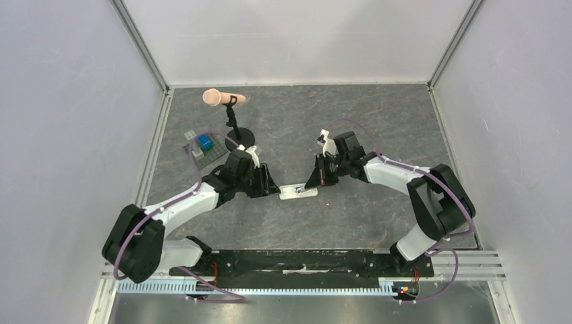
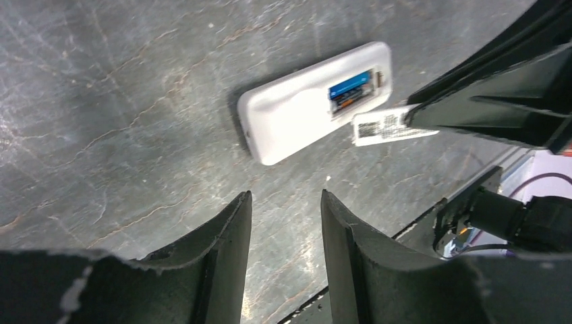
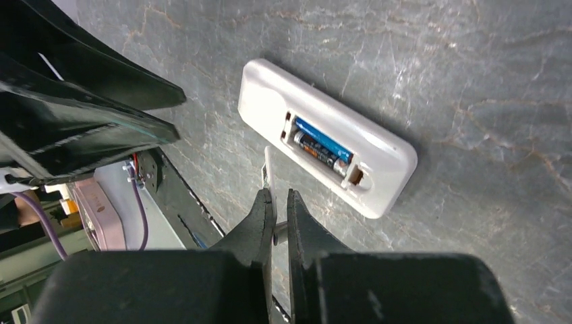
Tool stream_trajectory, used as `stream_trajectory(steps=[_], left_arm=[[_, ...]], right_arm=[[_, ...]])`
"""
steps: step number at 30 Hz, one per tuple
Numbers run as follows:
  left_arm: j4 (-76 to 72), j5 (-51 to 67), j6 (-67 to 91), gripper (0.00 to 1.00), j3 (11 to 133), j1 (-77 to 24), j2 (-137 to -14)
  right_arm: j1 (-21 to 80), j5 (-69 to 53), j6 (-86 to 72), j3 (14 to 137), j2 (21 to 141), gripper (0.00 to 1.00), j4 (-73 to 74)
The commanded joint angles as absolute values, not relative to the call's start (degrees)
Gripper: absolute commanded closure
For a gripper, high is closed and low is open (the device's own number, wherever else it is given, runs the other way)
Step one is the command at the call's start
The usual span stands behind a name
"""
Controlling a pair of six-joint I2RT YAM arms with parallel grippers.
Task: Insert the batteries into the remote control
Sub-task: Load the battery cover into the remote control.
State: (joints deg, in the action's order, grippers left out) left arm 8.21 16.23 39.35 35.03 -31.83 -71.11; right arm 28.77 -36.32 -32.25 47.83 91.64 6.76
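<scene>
The white remote control (image 1: 298,192) lies back-up on the table between both grippers, with its battery bay uncovered. In the right wrist view the remote (image 3: 378,175) holds the blue battery (image 3: 324,138) and the dark grey battery (image 3: 316,152) side by side in the bay. The blue battery also shows in the left wrist view (image 2: 351,84). My right gripper (image 3: 278,196) is shut on a thin white battery cover (image 3: 267,167) and holds it just beside the remote. The cover's barcode label shows in the left wrist view (image 2: 391,125). My left gripper (image 2: 284,199) is open and empty, just short of the remote's other end.
A pink microphone (image 1: 222,98) on a black stand stands at the back left. A blue toy brick (image 1: 204,142) sits on a grey plate (image 1: 214,155) behind my left arm. White walls close three sides. A metal rail (image 1: 303,287) runs along the near edge.
</scene>
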Motion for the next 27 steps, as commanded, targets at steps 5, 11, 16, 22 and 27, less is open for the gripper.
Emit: stream_trajectory(steps=[5,11,16,22,27], left_arm=[[3.37,14.17,37.80,0.52,34.62,-31.60,-75.92],[2.56,14.51,37.10,0.52,35.68,-31.51,-78.84],[2.18,15.58,36.83,0.52,36.63,-31.60,-80.58],[1.74,15.87,37.36,0.52,37.54,-31.56,-82.82],[0.47,16.50,38.47,0.51,37.86,-31.55,-83.72]], right_arm=[[29.14,-34.37,-31.13,52.77,95.36,1.00,6.41],[29.16,-34.11,-31.19,53.65,97.64,1.00,6.51],[29.17,-34.02,-31.49,54.22,98.85,1.00,6.43],[29.18,-34.19,-32.32,53.88,99.40,1.00,5.80],[29.17,-34.01,-32.64,53.02,99.32,1.00,5.63]])
